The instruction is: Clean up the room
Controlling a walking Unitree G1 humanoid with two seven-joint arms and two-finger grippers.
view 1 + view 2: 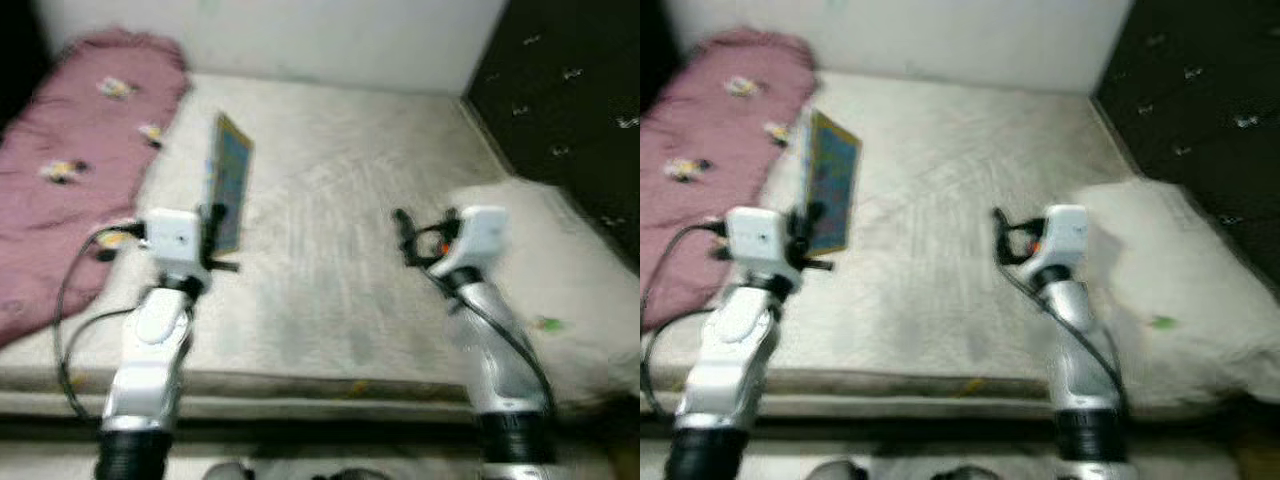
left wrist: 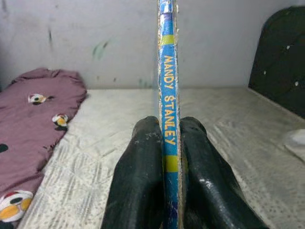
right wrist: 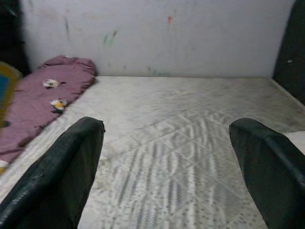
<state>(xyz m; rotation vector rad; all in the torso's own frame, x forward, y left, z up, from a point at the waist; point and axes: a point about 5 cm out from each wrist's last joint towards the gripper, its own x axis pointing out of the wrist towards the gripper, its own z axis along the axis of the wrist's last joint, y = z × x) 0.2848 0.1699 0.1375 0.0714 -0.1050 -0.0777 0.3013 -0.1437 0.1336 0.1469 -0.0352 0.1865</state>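
Observation:
A thin blue and yellow book (image 1: 229, 182) stands upright on edge above the white mattress (image 1: 330, 230), with my left gripper (image 1: 214, 238) shut on its lower part. In the left wrist view the two black fingers (image 2: 143, 181) clamp the book's spine (image 2: 167, 95), which reads "MANDY STANLEY". My right gripper (image 1: 405, 235) hovers open over the middle of the mattress, nothing between its fingers (image 3: 62, 176).
A pink blanket (image 1: 70, 160) with small bird prints lies along the mattress's left side. A white pillow (image 1: 560, 290) sits at the right. A dark headboard (image 1: 570, 100) rises at the far right, and a white wall (image 1: 320, 35) stands behind.

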